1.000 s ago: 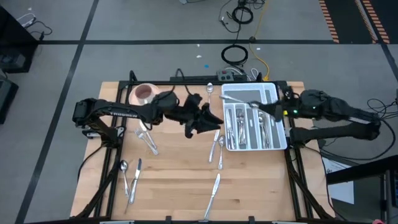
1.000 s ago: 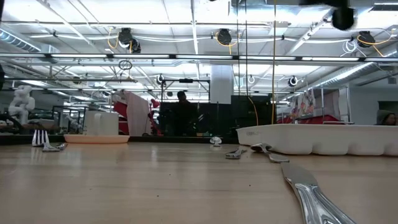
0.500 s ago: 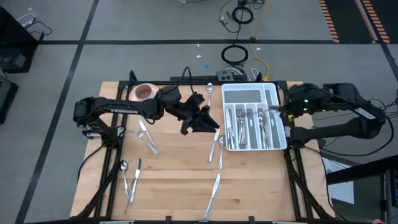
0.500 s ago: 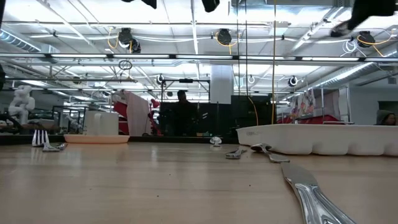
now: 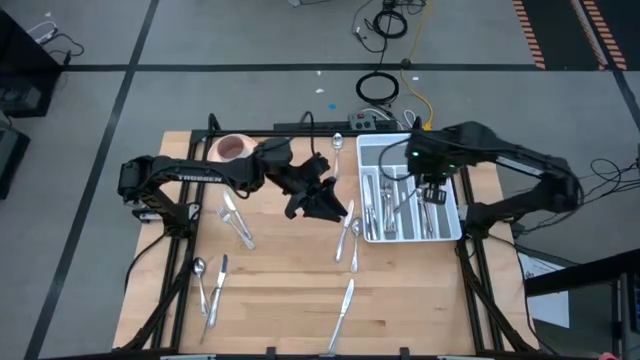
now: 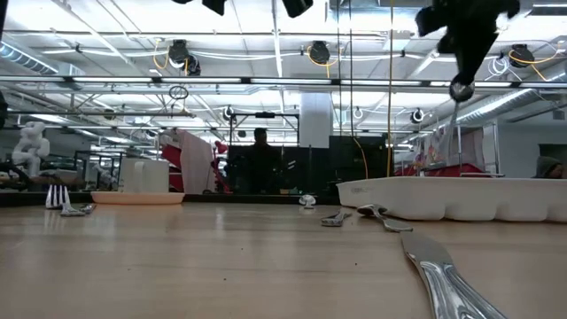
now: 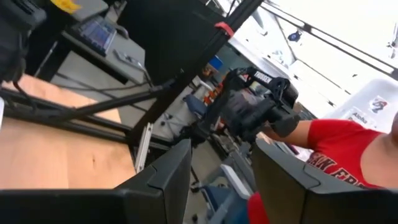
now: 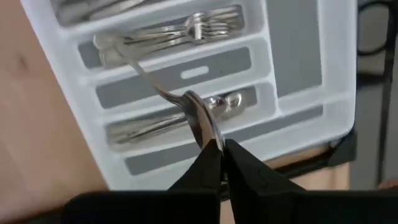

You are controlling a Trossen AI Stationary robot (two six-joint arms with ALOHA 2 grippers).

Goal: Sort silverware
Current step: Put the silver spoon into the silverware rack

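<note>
My right gripper (image 5: 432,192) hovers over the white compartmented tray (image 5: 447,205), shut on a silver spoon (image 8: 155,81). In the low view the spoon (image 6: 456,124) hangs below that gripper (image 6: 461,66) above the tray's rim (image 6: 443,188). The tray's slots hold several sorted pieces (image 8: 180,31). My left gripper (image 5: 330,205) is open and raised over the table's middle, touching nothing; its wrist view (image 7: 217,186) faces the room. Loose silverware lies flat on the wood: a pair (image 5: 350,235), a knife (image 5: 343,310), forks (image 5: 237,222), more pieces (image 5: 205,285). My right gripper pinches the spoon by its bowl end (image 8: 199,115) between its two fingertips (image 8: 208,155), coming from above and pointing down. The handle (image 8: 134,62) hangs below the fingers toward the tray. I cannot tell whether the handle's end (image 8: 102,42) touches the tray.
A pink saucer with a cup (image 5: 232,148) stands near the table's far left. One spoon (image 5: 337,143) lies by the far edge, left of the tray. Bare wood (image 5: 280,290) stretches between the loose pieces. A person in a red shirt (image 7: 336,155) is in the room beyond.
My right gripper has drawn back toward the table's right edge, then swung left over the tray and come lower, turning so its fingers point down. The spoon has come with it and now hangs into the low view above the tray.
</note>
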